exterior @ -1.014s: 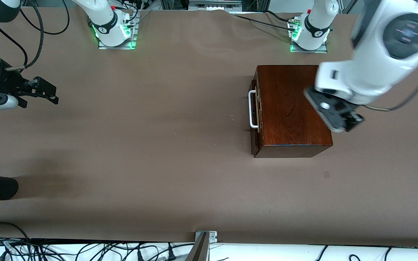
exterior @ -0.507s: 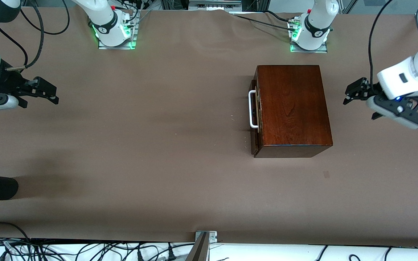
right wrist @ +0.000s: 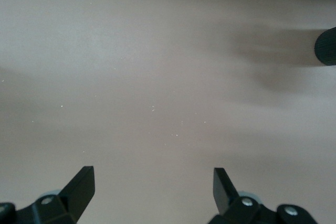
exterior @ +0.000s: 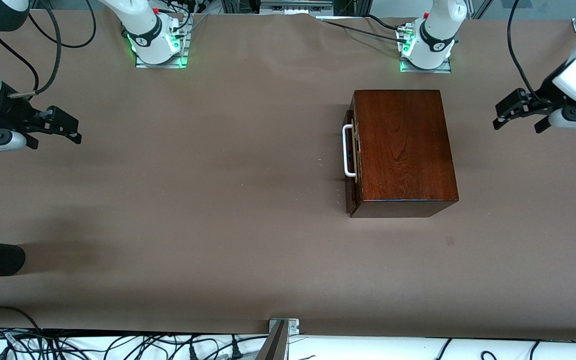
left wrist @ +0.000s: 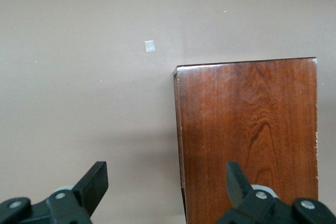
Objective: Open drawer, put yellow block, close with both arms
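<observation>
Drawer (exterior: 352, 150) shut flush in the wooden box (exterior: 403, 150), white handle (exterior: 348, 150) facing the right arm's end of the table. Yellow block not in view; probably inside the box. Left gripper (exterior: 510, 111) hangs over bare table (exterior: 218, 200) beside the box, toward the left arm's end, jaws wide, holding nothing. Right gripper (exterior: 60, 127) waits well apart from the box, jaws spread fully, empty. Both look parked clear; task likely finished.

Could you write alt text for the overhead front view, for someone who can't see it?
A reddish-brown wooden box sits on a brown table, its drawer shut, white handle showing. An open left claw and open right claw hang at opposite table ends.
</observation>
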Controlling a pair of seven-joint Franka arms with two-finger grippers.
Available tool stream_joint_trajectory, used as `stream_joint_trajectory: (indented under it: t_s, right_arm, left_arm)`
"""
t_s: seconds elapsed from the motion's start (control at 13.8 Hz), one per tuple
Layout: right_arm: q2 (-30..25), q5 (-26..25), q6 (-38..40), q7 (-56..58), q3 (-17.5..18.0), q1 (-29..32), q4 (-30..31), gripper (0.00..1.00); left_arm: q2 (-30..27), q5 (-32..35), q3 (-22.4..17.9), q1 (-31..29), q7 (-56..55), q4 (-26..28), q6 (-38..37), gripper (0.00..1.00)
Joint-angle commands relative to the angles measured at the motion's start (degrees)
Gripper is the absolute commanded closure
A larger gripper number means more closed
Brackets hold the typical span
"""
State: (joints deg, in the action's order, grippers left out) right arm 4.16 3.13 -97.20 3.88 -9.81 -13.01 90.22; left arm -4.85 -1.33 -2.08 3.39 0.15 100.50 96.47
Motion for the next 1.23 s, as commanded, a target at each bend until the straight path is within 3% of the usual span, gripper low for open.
stream_joint_trajectory:
  t_s: [0.0, 0.58, 0.8, 1.16]
  right_arm:
    - [0.24, -0.40, 0.69, -0.54, 0.32, 0.18, -0.84, 0.00]
    - [0.24, -0.40, 0.61, -0.28, 0.32, 0.35, -0.75, 0.00]
    - [0.24, -0.40, 0.43, -0.28, 0.32, 0.35, -0.75, 0.00]
    - [0.24, -0.40, 0.43, -0.28, 0.23, 0.44, -0.75, 0.00]
  left_arm:
    - [0.27, 1.24, -0.38, 1.01, -1.73, 0.66, 1.09, 0.00]
    - [1.68, 1.24, 0.67, -0.14, -2.26, -0.22, 0.48, 0.00]
    - [5.36, 0.98, 0.67, -0.40, -2.43, -4.95, -0.75, 0.00]
    - [5.81, 1.07, 0.76, -0.58, -2.87, -4.96, -0.66, 0.00]
